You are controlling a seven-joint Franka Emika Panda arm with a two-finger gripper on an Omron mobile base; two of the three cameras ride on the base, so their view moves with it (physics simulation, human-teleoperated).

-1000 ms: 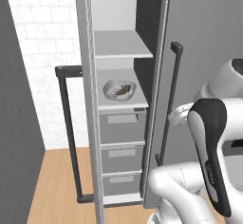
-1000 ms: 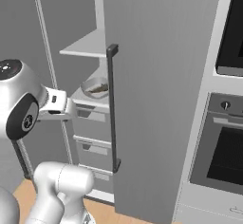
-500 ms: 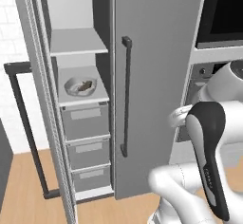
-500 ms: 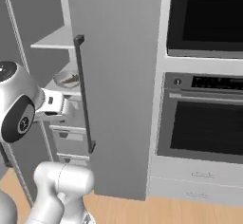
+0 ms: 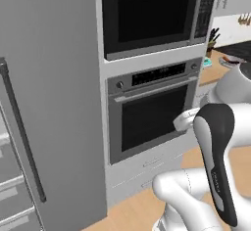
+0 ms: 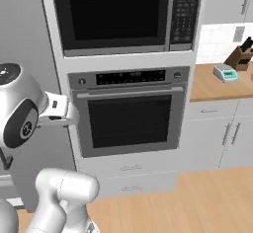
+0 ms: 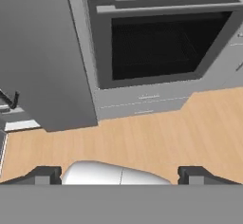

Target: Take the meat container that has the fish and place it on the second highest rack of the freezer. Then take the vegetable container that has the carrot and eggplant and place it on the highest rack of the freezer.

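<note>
Gripper empty, jaws spread wide, aimed down at wood floor before built-in oven; freezer off to left, grey door and bar handle facing, drawers at edge; vegetable container visible on wooden counter beyond oven, to the right of hand

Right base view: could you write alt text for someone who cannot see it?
A built-in oven with a dark glass door sits below a microwave in a grey column. To the right, a wooden counter holds a knife block; the robot's white arm rises at the lower left.
</note>
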